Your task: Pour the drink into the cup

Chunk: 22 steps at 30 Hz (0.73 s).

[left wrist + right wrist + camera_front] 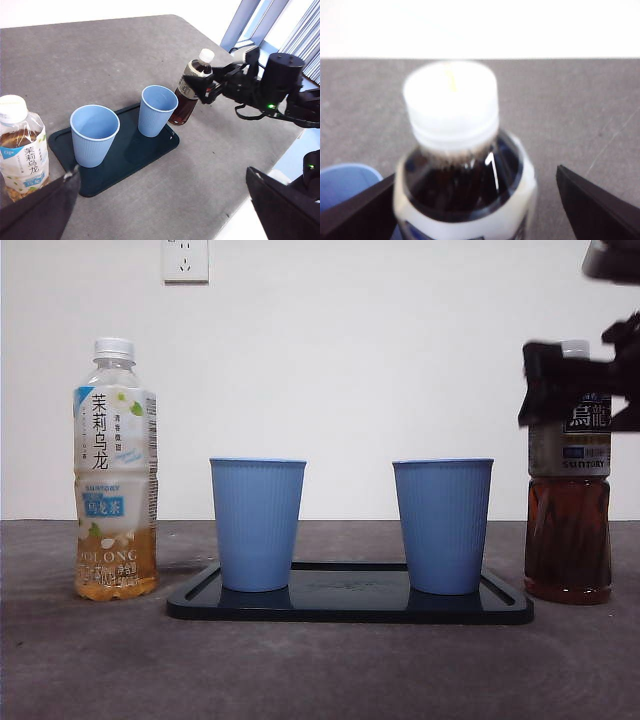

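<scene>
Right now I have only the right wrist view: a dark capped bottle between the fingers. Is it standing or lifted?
Observer: Standing. The dark tea bottle rests upright on the table, with the right gripper open around its shoulder.
Reviewer: I see one blue rim. Is it the only cup?
Observer: No. The near cup and a far cup both stand upright on a dark tray.
Reviewer: Any other bottle?
Observer: Yes, a capped pale tea bottle stands beyond the tray's other end, close to the open left gripper.
</scene>
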Motion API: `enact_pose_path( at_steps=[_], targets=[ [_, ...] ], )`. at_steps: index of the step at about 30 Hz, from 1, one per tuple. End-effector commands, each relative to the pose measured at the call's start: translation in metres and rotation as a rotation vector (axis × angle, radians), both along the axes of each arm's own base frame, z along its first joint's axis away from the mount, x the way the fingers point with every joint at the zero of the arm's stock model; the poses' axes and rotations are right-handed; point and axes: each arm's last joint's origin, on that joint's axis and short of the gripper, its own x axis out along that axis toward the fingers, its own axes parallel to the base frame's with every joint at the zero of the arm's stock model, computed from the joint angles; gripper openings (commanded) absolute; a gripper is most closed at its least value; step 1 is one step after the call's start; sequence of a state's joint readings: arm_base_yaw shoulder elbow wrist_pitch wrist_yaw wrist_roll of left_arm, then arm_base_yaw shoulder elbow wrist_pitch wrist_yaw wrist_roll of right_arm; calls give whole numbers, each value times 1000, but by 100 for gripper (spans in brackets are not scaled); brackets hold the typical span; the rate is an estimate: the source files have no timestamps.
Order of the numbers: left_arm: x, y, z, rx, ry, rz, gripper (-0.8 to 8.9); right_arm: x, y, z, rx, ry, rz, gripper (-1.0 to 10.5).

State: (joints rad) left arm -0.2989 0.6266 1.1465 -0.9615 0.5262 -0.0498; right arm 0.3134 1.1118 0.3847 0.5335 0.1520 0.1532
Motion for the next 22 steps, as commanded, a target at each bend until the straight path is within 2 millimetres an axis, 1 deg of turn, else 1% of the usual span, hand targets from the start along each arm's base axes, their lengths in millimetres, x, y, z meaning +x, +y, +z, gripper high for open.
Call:
enact_pose_path(
  at_steps=[1, 8, 11, 18, 22],
  targets=[
    [0, 0, 5, -4, -24, -5, 527, -5, -1, 9, -5, -20, 5, 486],
    [0, 0, 5, -4, -26, -5, 526, -30, -5, 25, 26, 15, 113, 495],
    [1, 0, 5, 8, -29, 21, 527, -42, -8, 36, 50, 47, 149, 495],
    [3, 2, 5, 50, -46, 96, 527, -71, -16, 81, 42, 144, 180, 495],
    [9, 1, 0, 55, -50, 113, 526, -89, -21, 104, 46, 174, 206, 494]
  ],
)
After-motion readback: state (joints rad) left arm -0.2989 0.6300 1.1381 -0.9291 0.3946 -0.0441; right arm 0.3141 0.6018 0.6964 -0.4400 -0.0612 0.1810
